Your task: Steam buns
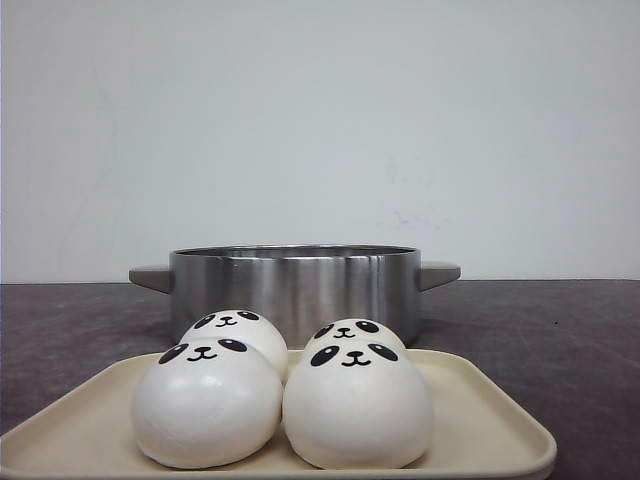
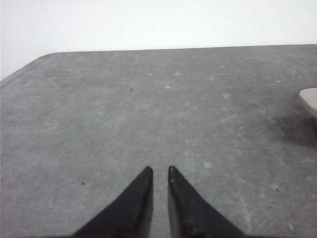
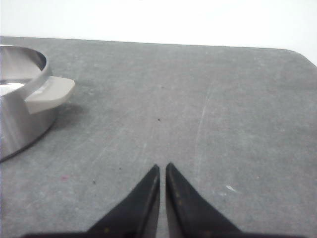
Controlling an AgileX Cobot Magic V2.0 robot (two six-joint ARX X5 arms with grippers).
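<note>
Four buns (image 1: 280, 395) on tray (image 1: 490, 420): glossy, likely soft, light, slippery. Grip low across dome flanks, gently. Left fingers (image 2: 141, 198) and right fingers (image 3: 148, 198) nearly closed, empty.

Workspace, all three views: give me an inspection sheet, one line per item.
Surface: dark grey table, speckled and faintly scuffed.
Job's things: four panda-faced buns in two rows on a cream tray; steel pot with two grey handles behind the tray, no lid on it.
Clutter: nothing seen.
Grippers: left tool and right tool both nearly closed, empty, over bare table.
Cables: nothing seen.
Surroundings: plain white wall.
</note>
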